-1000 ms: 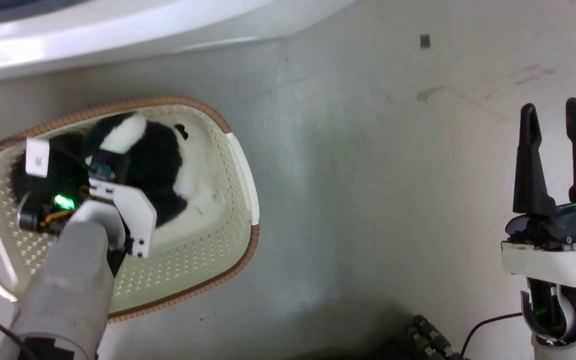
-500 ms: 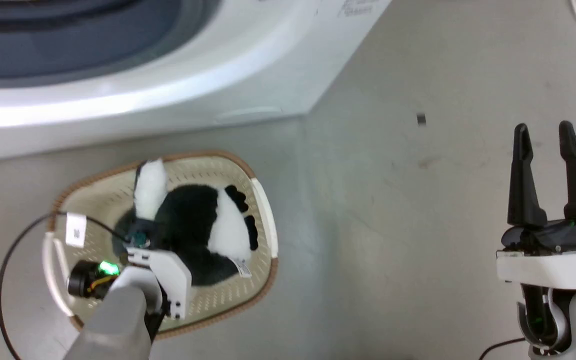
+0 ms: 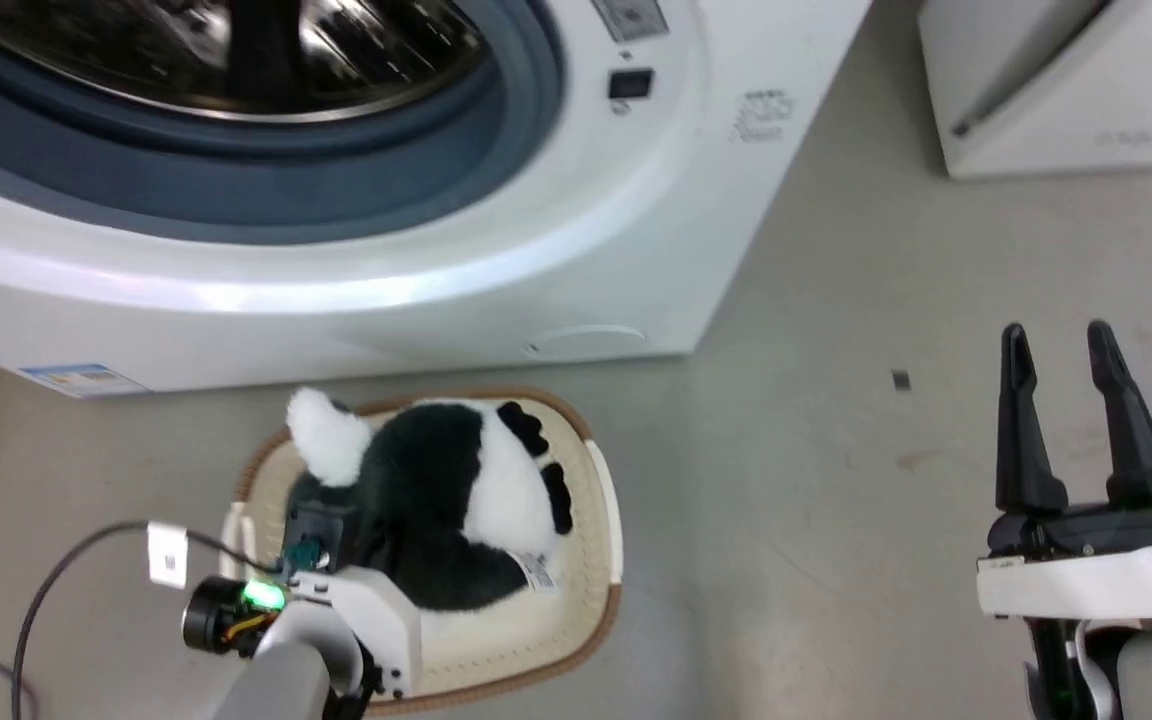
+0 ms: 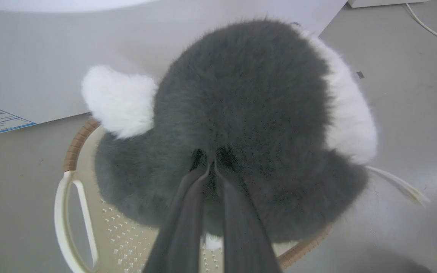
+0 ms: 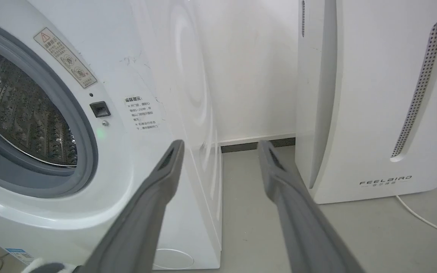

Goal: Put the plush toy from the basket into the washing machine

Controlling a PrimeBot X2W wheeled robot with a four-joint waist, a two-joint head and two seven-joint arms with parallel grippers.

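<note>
Left end effector (image 4: 211, 163) clenched on fluffy black-and-white plush toy (image 4: 249, 94); I should lift vertically, clearing cream oval plastic basket (image 4: 127, 235).

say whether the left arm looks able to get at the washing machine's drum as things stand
Probably yes: the washing machine has no door across its drum, and nothing stands between it and the left jaws, shut on the plush toy.

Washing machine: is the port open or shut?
Open. The washing machine has its steel drum showing bare inside the grey gasket, with nothing across it.
</note>
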